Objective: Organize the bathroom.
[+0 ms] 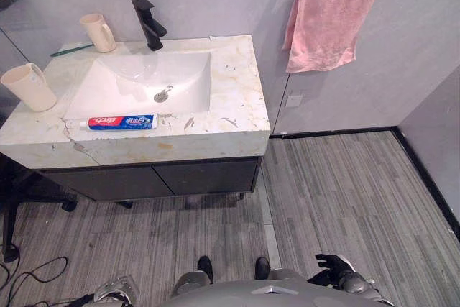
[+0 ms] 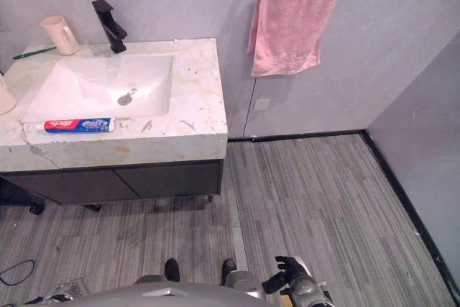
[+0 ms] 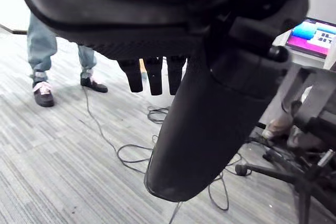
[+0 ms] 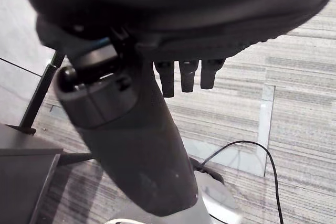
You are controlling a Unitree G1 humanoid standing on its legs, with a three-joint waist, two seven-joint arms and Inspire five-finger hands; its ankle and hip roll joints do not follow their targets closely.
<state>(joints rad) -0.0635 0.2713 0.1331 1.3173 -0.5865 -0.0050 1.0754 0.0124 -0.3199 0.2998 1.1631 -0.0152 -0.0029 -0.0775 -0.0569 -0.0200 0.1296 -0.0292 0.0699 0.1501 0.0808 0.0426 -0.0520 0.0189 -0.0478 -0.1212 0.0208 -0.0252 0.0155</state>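
A red, white and blue toothpaste tube lies flat on the marble counter, in front of the white sink basin. One cream cup stands at the back beside the black faucet. A second cream cup stands at the counter's left edge. A green toothbrush lies by the back cup. A pink towel hangs bunched on a black wall rail. My right hand hangs low by my side, open and holding nothing. My left hand also hangs open over the floor, far from the counter.
A dark cabinet sits under the counter. Grey striped floor spreads to the right, up to a wall with black baseboard. To my left stand a person's legs and an office chair base.
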